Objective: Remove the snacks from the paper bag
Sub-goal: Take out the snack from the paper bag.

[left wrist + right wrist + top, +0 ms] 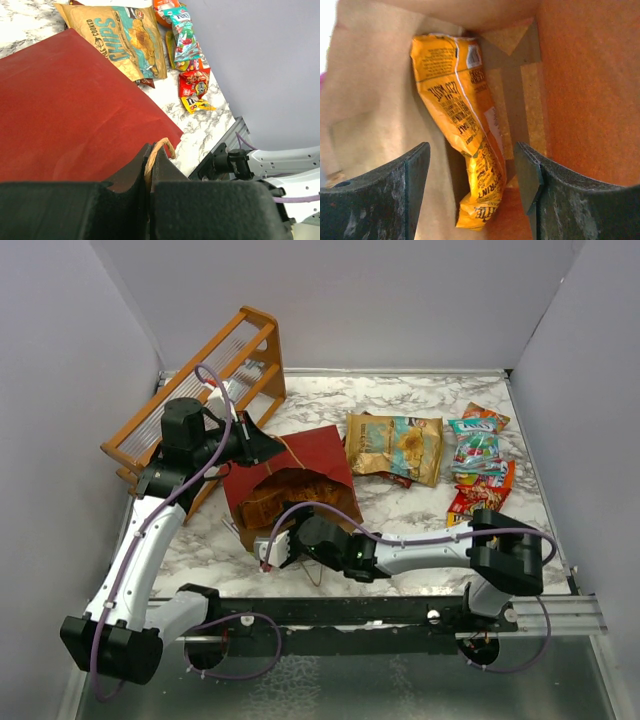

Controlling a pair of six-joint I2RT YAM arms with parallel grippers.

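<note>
The dark red paper bag [312, 455] lies on its side on the marble table, its brown mouth [275, 502] facing the arms. My left gripper [150, 155] is shut on the bag's tan loop handle [165, 145], at the bag's upper left edge [262, 445]. My right gripper [472, 175] is open inside the bag mouth [272, 548]. An orange snack packet [462, 115] hangs against the brown inner wall, its lower end between the two fingers, neither pad pressing it. Outside lie a tan-and-teal chips packet [395, 447], a teal packet [473, 445] and red packets [480, 495].
An orange wooden rack [200, 380] stands at the back left, close behind my left arm. Grey walls [590, 390] enclose the table. A metal rail [400, 615] runs along the near edge. My right arm [285, 162] shows in the left wrist view.
</note>
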